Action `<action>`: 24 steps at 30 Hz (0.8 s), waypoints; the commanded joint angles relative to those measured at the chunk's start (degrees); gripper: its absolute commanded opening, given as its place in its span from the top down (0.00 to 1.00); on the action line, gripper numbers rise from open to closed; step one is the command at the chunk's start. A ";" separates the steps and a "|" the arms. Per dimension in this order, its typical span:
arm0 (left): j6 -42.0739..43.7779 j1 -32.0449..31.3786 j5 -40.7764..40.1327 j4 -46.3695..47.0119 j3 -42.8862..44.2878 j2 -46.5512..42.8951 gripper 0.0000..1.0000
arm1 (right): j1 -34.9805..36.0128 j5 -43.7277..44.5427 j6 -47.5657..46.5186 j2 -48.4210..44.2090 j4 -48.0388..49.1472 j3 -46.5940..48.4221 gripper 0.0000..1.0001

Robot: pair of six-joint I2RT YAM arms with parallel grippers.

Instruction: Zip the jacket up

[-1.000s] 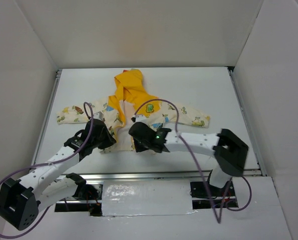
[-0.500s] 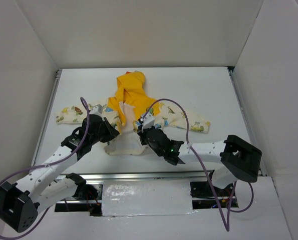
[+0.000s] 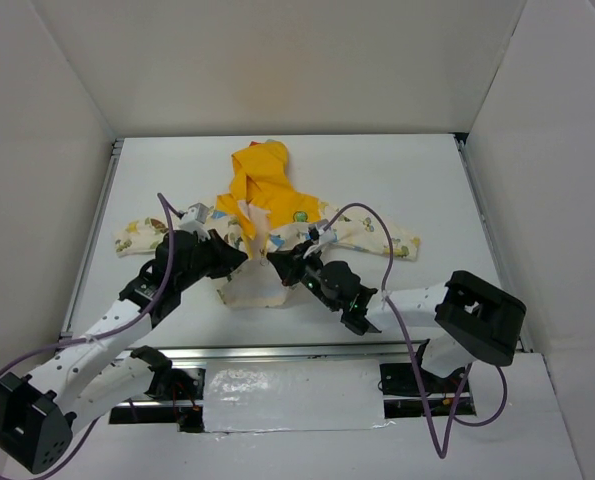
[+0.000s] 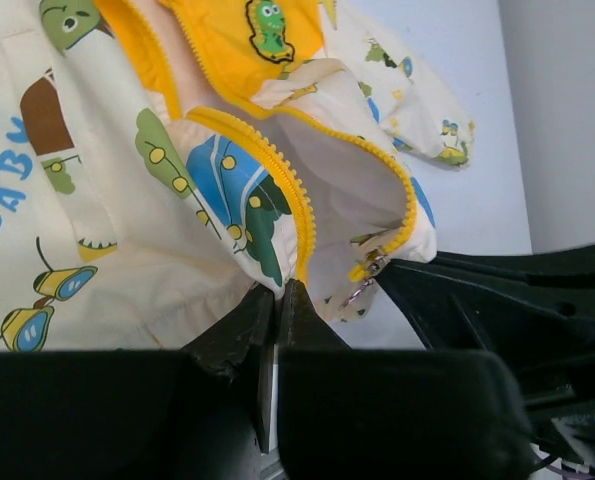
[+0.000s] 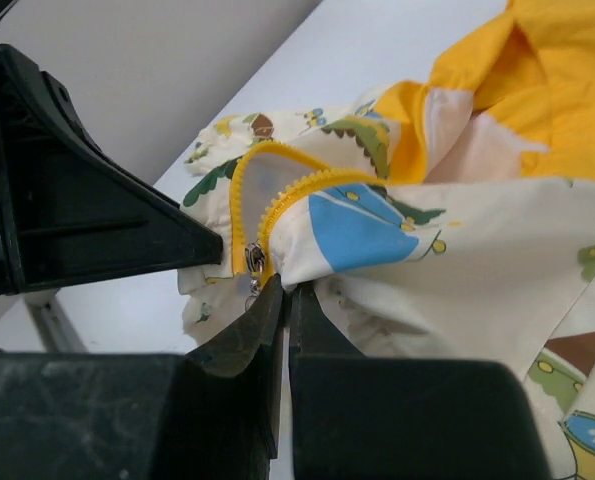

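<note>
The cream jacket (image 3: 277, 222) with cartoon prints lies mid-table, yellow hood (image 3: 257, 172) pointing away, green patch (image 3: 299, 216) on the chest. My left gripper (image 3: 234, 262) is shut on the lower hem of one front panel (image 4: 277, 262), beside the yellow zipper teeth (image 4: 289, 190). My right gripper (image 3: 289, 264) is shut on the lower corner of the other panel (image 5: 322, 262). The metal zipper slider (image 5: 254, 262) hangs just left of my right fingertips and also shows in the left wrist view (image 4: 373, 267). The two grippers face each other closely, and the hem is lifted between them.
White walls (image 3: 67, 120) enclose the white table (image 3: 407, 180) on three sides. A metal rail (image 3: 307, 350) runs along the near edge. Purple cables (image 3: 362, 215) loop over both arms above the jacket's sleeves.
Both grippers have moved up and slightly away from me, drawing the two front panels together. The hem has risen off the table and the right arm has swung higher.
</note>
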 commanded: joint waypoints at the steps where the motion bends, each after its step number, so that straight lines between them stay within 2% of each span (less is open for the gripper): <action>1: 1.30 0.04 3.45 8.18 -1.28 -2.07 1.00 | -1.30 -9.53 10.65 -3.38 -9.37 4.00 1.00; 8: 1.22 0.04 5.56 12.22 -3.48 -3.56 1.00 | -1.56 -12.34 16.02 -4.09 -12.95 2.68 1.00; 24: 0.86 0.04 6.27 13.81 -6.03 -4.97 1.00 | -3.76 -14.45 20.85 -4.70 -9.44 -0.21 1.00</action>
